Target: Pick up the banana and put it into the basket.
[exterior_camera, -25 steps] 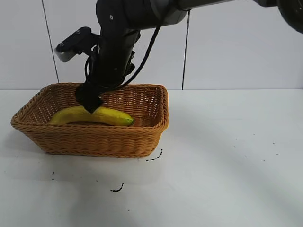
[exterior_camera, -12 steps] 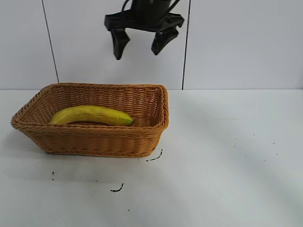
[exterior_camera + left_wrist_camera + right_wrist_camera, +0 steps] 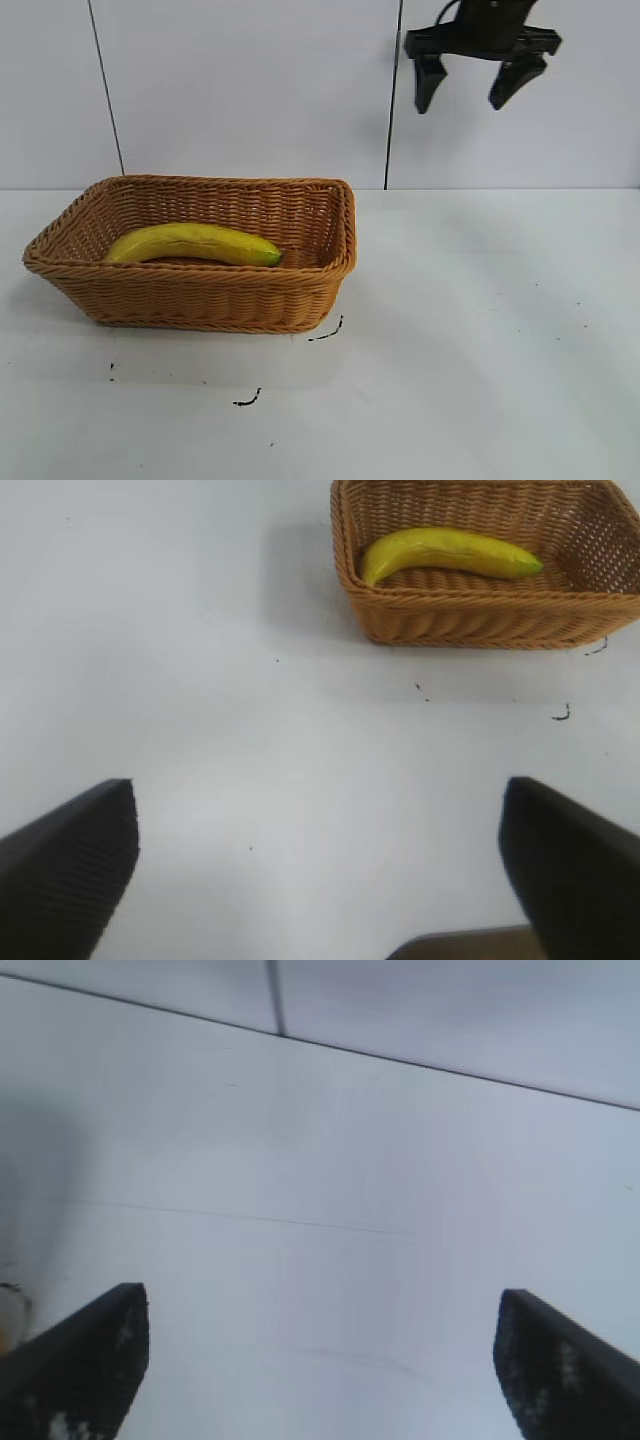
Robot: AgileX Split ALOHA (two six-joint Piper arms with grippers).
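Observation:
The yellow banana (image 3: 192, 243) lies inside the tan wicker basket (image 3: 200, 300) at the table's left. Both also show far off in the left wrist view, the banana (image 3: 450, 550) in the basket (image 3: 480, 620). My right gripper (image 3: 470, 92) hangs high above the table, to the right of the basket, open and empty; its wrist view shows the gripper (image 3: 320, 1360) wide open over bare white table. My left gripper (image 3: 320, 880) is open and empty, away from the basket, and is out of the exterior view.
The white table (image 3: 480, 330) has a few small black marks (image 3: 326, 331) in front of the basket. A white wall with a dark vertical seam (image 3: 392, 120) stands behind.
My right gripper let go of the banana in the basket, rose up open, and moved right, away from the basket. The banana stays in the basket.

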